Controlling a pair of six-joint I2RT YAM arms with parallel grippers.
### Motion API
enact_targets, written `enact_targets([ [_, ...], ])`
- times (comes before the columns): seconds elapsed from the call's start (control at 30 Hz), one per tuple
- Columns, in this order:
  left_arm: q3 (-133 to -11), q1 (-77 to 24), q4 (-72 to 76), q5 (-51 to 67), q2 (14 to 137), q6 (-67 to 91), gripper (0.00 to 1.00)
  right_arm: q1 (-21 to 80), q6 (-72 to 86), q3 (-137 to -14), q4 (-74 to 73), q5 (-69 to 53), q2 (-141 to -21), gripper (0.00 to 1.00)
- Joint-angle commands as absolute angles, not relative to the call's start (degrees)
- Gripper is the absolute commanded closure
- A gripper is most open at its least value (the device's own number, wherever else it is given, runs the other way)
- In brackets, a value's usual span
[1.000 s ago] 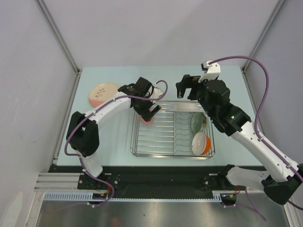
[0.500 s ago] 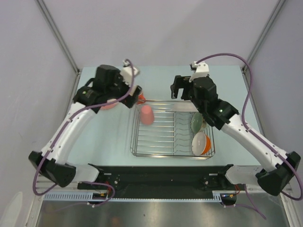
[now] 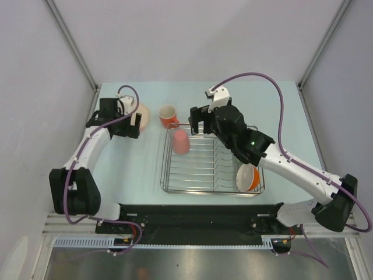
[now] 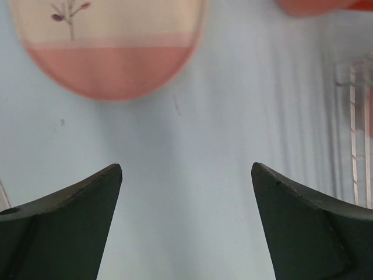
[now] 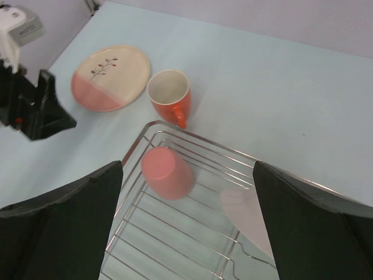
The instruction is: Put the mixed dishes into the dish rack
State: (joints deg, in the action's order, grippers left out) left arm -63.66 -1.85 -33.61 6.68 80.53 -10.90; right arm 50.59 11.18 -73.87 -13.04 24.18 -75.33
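The chrome dish rack [image 3: 211, 182] holds a pink cup [image 3: 180, 142] lying at its far left corner and an orange white-lined bowl [image 3: 247, 177] at its near right. Left of the rack, on the table, stand the orange mug [image 3: 168, 116] and the leaf-motif plate [image 3: 142, 115]. My left gripper [image 3: 129, 121] hovers open just by the plate [image 4: 111, 46], holding nothing. Open and empty, my right gripper [image 3: 196, 119] hangs above the middle of the rack's far part, right of the cup [image 5: 167, 172] and near the mug [image 5: 169, 94]. A blurred white plate [image 5: 247, 211] stands in the rack [image 5: 175, 245].
The table [image 3: 134, 169] is pale blue, with grey walls close on the left, right and back. My right arm [image 3: 280, 163] stretches across the rack's right half and hides what lies under it. The left gripper [image 5: 41, 108] shows in the right wrist view beside the plate [image 5: 111, 77].
My left arm has swung away from the rack to the plate on the left, leaving the pink cup in the rack. My right gripper has moved left, towards the mug.
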Motion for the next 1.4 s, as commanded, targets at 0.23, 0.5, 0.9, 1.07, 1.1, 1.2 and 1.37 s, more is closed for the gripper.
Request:
enact_targets([
  [0.23, -71.9, 4.2, -22.4, 3.3, 97.2, -5.8, 0.04, 57.4, 10.1, -76.6, -6.7, 20.9, -77.7, 0.0],
  [0.5, -76.8, 6.0, -22.1, 2.0, 105.2, -5.2, 0.04, 60.6, 10.8, -76.6, -7.3, 19.7, -80.6, 0.0],
  [0.9, -77.6, 6.1, -24.3, 2.6, 110.0, -7.2, 0.07, 60.5, 10.6, -76.6, -7.5, 20.5, -80.7, 0.0],
  [1.07, -77.1, 6.1, -25.2, 2.6, 111.1, -8.3, 0.07, 60.6, 10.7, -76.6, -8.3, 20.8, -80.7, 0.0],
  [1.1, -77.1, 6.1, -25.5, 2.5, 111.4, -8.9, 0.06, 60.5, 10.7, -76.5, -8.3, 20.9, -80.7, 0.0],
  [1.2, -76.3, 6.1, -25.4, 2.0, 111.7, -10.3, 0.07, 60.5, 10.9, -76.5, -8.8, 21.3, -80.6, 0.0],
  [1.37, -75.1, 6.0, -25.2, 2.1, 110.9, -11.3, 0.08, 60.5, 11.2, -76.5, -9.1, 21.3, -80.8, 0.0],
])
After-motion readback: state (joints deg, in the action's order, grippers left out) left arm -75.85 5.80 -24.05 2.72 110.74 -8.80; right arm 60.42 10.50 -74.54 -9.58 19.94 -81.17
